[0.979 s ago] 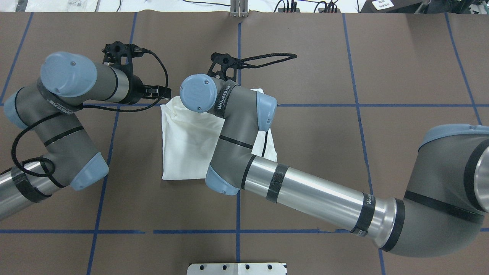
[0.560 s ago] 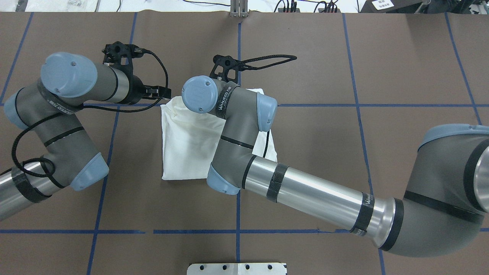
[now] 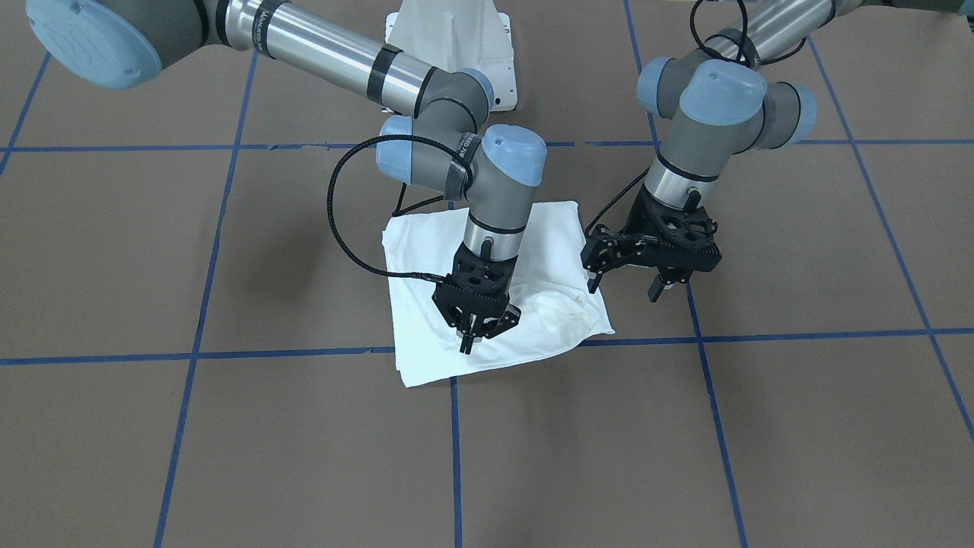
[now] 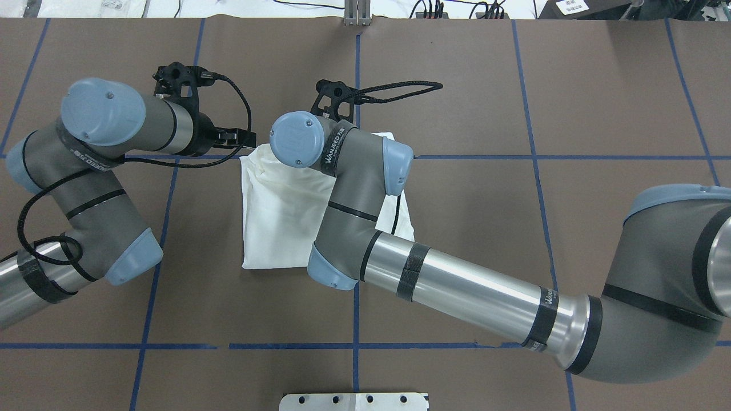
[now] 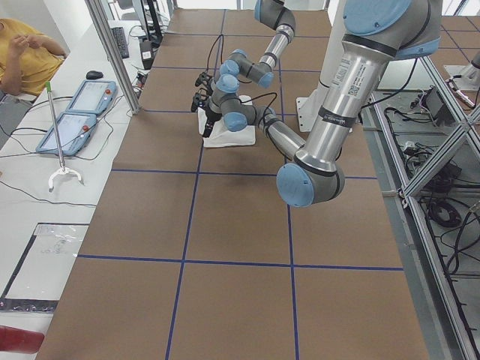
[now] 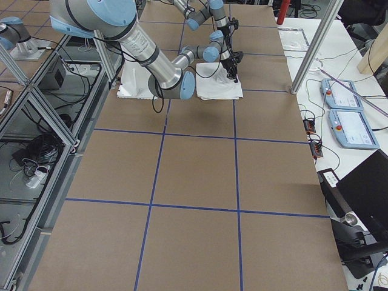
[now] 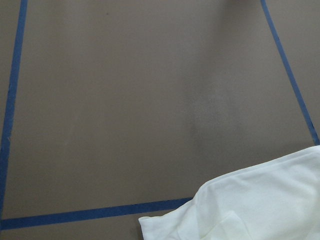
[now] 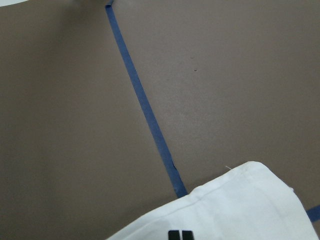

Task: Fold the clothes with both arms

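From across the counter (image 3: 228, 426) alone, both sets of fingers in plain sight. Right end effector (image 3: 468, 342) clenched, tips together, aimed at a slant down onto the white T-shirt (image 3: 426, 312) near its edge farthest from the robot; any pinched cloth impossible to make out. Left end effector (image 3: 624, 288) released, fingers spread wide, at the T-shirt's edge on the robot's left; contact not judgeable.

From overhead, right fingers hidden under the wrist joint, and the T-shirt's outline only partly on show: a folded rectangle near mid-counter, straddling crossed blue tape lines (image 3: 453, 457). From the right wrist, two black pads (image 8: 180, 235) side by side over white cloth. From the left wrist, only a rounded cloth corner on brown surface.

Right arm (image 3: 327, 49) stretched long from the robot's right past the centre line, last link dropped at a slant. Left arm (image 3: 708, 106) folded back on itself, wrist tilted down and inward toward the cloth.

Counted: one T-shirt, two arms, two end effectors, one white pedestal base (image 3: 472, 38). In the side views, two control pendants (image 5: 75, 112) on a side bench and one person (image 5: 22, 52) in yellow.
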You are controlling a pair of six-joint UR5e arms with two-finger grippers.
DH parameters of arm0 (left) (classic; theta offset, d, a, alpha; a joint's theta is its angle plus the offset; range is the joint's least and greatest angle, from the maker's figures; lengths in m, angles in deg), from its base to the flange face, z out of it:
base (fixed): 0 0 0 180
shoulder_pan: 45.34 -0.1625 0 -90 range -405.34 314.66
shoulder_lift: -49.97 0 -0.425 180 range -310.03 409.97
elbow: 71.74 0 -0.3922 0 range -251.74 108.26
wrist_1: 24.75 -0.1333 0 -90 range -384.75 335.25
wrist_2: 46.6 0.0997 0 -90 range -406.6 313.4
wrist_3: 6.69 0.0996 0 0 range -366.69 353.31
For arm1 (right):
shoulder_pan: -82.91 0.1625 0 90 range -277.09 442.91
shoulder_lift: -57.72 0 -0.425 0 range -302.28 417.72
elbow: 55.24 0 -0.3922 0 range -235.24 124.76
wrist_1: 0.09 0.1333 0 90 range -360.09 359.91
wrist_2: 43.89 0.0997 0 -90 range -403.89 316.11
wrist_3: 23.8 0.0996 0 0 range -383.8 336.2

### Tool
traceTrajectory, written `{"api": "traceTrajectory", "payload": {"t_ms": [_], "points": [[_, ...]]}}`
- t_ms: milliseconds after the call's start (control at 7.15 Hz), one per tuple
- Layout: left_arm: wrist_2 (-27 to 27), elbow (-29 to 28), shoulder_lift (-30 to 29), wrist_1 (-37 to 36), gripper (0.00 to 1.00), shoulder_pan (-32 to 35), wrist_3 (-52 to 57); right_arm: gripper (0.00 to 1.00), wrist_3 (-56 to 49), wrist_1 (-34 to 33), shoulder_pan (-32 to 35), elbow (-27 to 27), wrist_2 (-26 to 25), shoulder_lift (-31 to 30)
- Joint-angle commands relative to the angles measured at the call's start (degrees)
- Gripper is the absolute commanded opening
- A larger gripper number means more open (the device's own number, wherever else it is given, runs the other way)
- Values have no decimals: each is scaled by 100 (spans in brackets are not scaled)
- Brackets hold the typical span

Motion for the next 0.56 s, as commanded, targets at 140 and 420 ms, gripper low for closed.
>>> {"api": "traceTrajectory", "payload": {"t_ms": [140,420], "points": [[0,-3,0,-4,100,0,-3,0,-48,-462,200,35,-26,16],[9,5,9,5,100,0,-3,0,-66,-869,210,-87,-323,-36]]}}
